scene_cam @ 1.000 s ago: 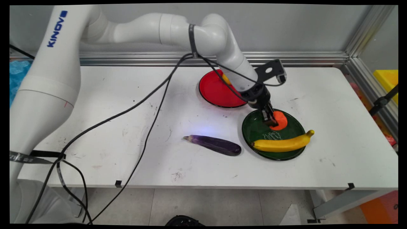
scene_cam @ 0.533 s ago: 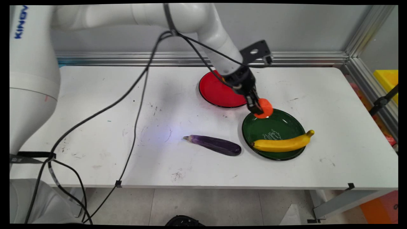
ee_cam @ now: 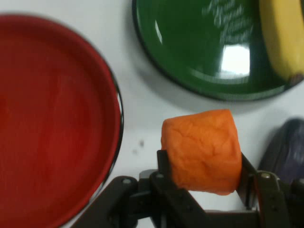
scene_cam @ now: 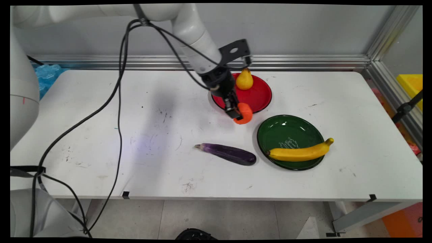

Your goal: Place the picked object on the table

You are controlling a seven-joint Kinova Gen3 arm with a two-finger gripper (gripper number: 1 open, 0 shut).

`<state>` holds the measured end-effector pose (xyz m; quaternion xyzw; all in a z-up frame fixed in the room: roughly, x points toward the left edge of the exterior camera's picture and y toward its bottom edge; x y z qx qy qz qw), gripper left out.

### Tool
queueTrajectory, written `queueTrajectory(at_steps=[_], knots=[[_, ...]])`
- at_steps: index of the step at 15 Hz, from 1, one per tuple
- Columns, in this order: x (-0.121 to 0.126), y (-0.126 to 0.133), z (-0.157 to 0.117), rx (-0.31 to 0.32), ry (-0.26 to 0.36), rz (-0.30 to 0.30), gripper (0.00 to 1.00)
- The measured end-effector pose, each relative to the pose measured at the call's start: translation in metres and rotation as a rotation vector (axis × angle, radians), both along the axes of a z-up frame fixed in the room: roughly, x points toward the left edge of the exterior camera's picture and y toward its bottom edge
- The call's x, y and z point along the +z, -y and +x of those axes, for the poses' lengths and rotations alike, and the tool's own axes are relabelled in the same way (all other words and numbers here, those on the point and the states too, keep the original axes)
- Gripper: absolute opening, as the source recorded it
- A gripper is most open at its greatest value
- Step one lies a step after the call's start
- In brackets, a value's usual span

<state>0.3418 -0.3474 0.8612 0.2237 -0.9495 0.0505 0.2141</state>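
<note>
1. One orange chunk (scene_cam: 243, 113), blunt, roughly cylindrical and matt with a doughy, dimpled skin, sits clamped between the two black fingers of the hand (scene_cam: 237, 113), which are closed on its sides; it hangs above the worktop (scene_cam: 101, 111) at the near rim of the red plate (scene_cam: 258, 96).
2. Glossy red plate carries a smooth yellow pear (scene_cam: 244, 80) on its far side.
3. Shiny green plate (scene_cam: 287, 131), to the right and nearer, bears a curved banana (scene_cam: 300, 152).
4. Slender purple aubergine (scene_cam: 226, 153) lies left of the green plate.
5. Scuffed white worktop ends at an aluminium rail (scene_cam: 303, 61) and grey wall (scene_cam: 303, 30).
</note>
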Motion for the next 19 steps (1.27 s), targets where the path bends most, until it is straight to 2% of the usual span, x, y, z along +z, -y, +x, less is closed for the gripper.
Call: queueTrajectory(at_steps=[5,13,14,19], knots=[[-0.024,-0.003,0.018,-0.019,0.032,0.015,0.0],[-0.068,0.008,0.013,-0.077,0.026,0.028,0.0],[-0.072,0.009,0.012,-0.082,0.023,0.027,1.0],[-0.075,0.013,0.011,-0.095,0.004,0.022,1.0]])
